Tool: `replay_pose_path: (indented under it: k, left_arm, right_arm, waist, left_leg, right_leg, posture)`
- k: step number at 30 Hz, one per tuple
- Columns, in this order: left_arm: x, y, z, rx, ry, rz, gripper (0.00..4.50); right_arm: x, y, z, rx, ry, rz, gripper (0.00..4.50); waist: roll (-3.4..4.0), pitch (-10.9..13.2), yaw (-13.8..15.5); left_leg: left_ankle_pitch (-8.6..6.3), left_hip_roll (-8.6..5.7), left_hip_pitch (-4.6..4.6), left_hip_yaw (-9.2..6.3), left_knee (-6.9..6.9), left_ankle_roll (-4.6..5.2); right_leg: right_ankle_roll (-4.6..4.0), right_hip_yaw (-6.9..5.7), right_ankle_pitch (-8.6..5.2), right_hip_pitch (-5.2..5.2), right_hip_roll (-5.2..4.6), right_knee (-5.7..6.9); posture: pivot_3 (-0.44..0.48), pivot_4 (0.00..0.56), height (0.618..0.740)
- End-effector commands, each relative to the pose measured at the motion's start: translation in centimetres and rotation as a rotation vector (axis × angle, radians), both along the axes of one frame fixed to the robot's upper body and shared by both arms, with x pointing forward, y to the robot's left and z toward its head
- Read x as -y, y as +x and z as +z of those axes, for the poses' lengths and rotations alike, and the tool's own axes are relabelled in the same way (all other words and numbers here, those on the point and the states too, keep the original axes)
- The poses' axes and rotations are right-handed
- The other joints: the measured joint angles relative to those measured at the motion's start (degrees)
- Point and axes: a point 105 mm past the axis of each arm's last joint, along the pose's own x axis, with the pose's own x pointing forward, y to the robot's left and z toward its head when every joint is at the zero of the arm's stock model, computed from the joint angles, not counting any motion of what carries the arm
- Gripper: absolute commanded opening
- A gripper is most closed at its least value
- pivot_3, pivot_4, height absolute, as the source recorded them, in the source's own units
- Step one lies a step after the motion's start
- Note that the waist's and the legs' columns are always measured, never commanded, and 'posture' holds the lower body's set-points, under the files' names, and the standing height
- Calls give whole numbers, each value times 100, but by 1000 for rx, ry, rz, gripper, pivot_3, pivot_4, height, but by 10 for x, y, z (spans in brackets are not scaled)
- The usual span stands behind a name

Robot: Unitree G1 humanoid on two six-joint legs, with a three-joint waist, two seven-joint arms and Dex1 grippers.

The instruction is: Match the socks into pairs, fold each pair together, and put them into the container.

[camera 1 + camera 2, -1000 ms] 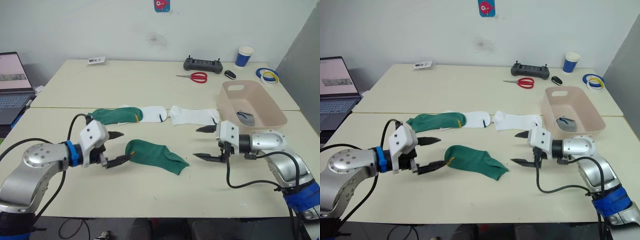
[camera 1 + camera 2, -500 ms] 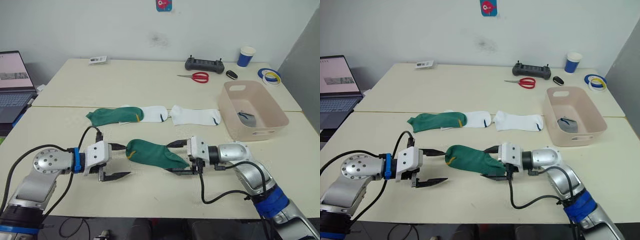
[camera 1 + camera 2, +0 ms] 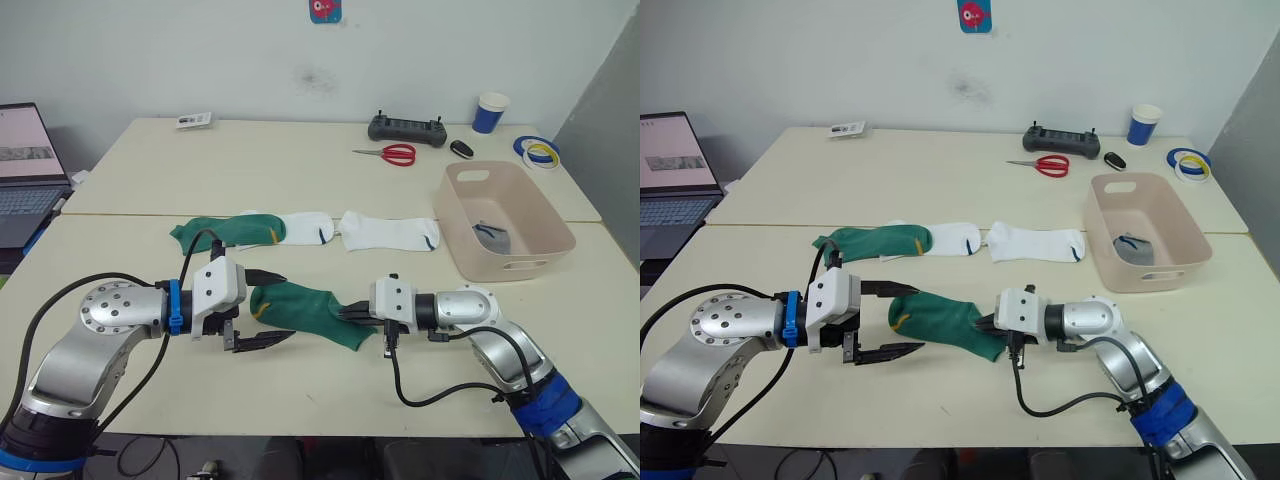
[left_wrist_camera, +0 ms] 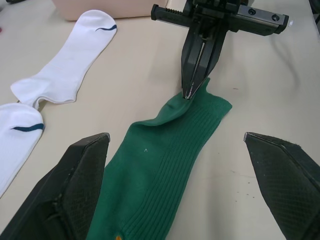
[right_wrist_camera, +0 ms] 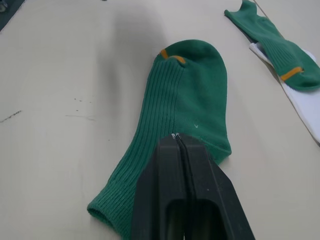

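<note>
Pinched between the pressed-together fingers of the right gripper [image 3: 987, 325] is the cuff end of the near green sock [image 3: 940, 318], which lies flat on the table [image 3: 970, 390]. At its toe end the left gripper [image 3: 902, 320] is held wide apart, 1 finger on either side of the sock, nothing yet grasped. Pairing of the 2 green socks appears to be in hand. Next, the toe would need to be clamped by the left gripper so the sock can be lifted and laid on its mate [image 3: 872, 242], which rests further back, overlapping 1 white sock [image 3: 955, 238]; a 2nd white sock [image 3: 1035, 243] lies beside it. The container [image 3: 1148, 232] stands well apart on the right with something grey [image 3: 1132, 247] already inside. Scissors [image 3: 1044, 165], a controller [image 3: 1062, 140] and a blue cup [image 3: 1144, 125] are far off, obstructing nothing.
</note>
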Motion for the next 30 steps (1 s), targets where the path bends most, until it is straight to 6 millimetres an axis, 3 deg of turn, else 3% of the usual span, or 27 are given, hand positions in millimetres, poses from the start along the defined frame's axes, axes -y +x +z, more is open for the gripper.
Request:
replay_pose_path:
  k: [1, 5, 6, 8, 13, 21, 30]
  left_arm:
    - [1, -3, 12, 34, -7, -25, 4500]
    - [4, -8, 11, 28, -3, -46, 4500]
    - [5, -8, 11, 28, -4, -48, 4500]
    - [6, -8, 11, 29, -4, -47, 4500]
    - [5, -9, 10, 24, -2, -48, 4500]
    - [6, -15, 6, -2, 2, -62, 4500]
    - [6, -12, 9, -22, -32, -51, 4500]
  right_arm:
    - [-1, -8, 19, 1, 79, 35, 571]
    - [0, -19, 18, -39, 83, 92, 1943]
    - [0, -19, 16, -45, 77, 100, 1943]
    - [0, -20, 14, -64, 84, 107, 1747]
    - [0, -20, 5, -75, 52, 126, 107]
    - [0, -4, -14, 56, -73, 69, 46]
    - [3, 20, 7, 53, 11, -72, 46]
  waist:
    - [0, 0, 1]
    - [0, 0, 2]
    - [0, 0, 2]
    - [0, 0, 2]
    - [0, 0, 2]
    - [-1, 0, -1]
    - [-1, -1, 3]
  left_leg:
    - [0, 0, 0, 0, 0, 0]
    - [0, 1, -1, -1, 0, 0]
    - [0, 0, 0, -1, 0, 0]
    - [0, 0, 0, -2, 0, 0]
    - [0, 0, 2, -1, 1, 0]
    - [0, 0, 1, 0, 2, 0]
    - [1, -1, 1, 0, 3, -1]
  right_leg:
    - [0, 0, 0, 0, 0, 0]
    - [0, 0, 0, 0, 0, 0]
    - [0, 0, 0, 1, 0, -1]
    - [0, -1, 0, 1, 0, -1]
    - [0, -1, 0, 2, 0, 0]
    - [0, 0, 0, 1, 0, 0]
    - [-1, 0, 1, 2, 0, 2]
  posture:
    - [0, 150, 740]
    - [0, 150, 740]
    - [0, 150, 740]
    - [0, 150, 740]
    - [0, 150, 740]
    - [0, 150, 740]
    - [0, 150, 740]
